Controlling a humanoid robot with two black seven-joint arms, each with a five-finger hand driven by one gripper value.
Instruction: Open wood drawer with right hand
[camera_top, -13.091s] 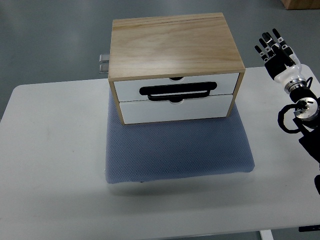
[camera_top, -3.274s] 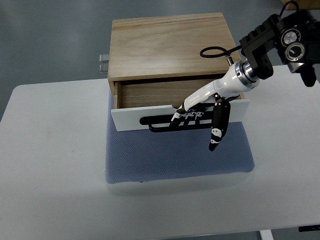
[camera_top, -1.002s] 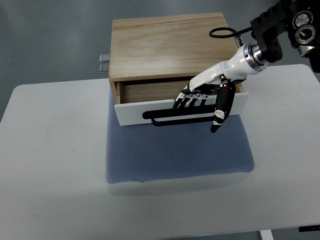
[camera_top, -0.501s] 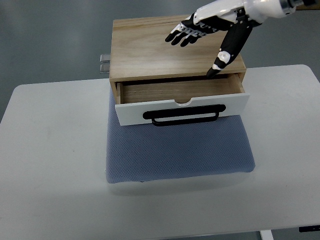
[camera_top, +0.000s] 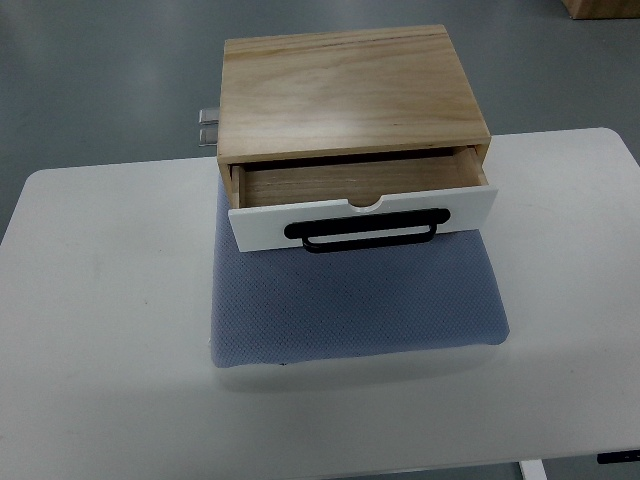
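Seeing neither of my hands in frame, finger state unknown; wooden drawer box (camera_top: 350, 90) top drawer (camera_top: 362, 210) pulled partway out over blue mat (camera_top: 350, 310).

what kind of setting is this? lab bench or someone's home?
Probably a lab or test bench: a plain white table on a grey floor, with only a wooden drawer box set on a blue mat.

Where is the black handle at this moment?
In the top view, the black handle is on the white front of the pulled-out drawer, near the picture's centre, just above the blue mat.
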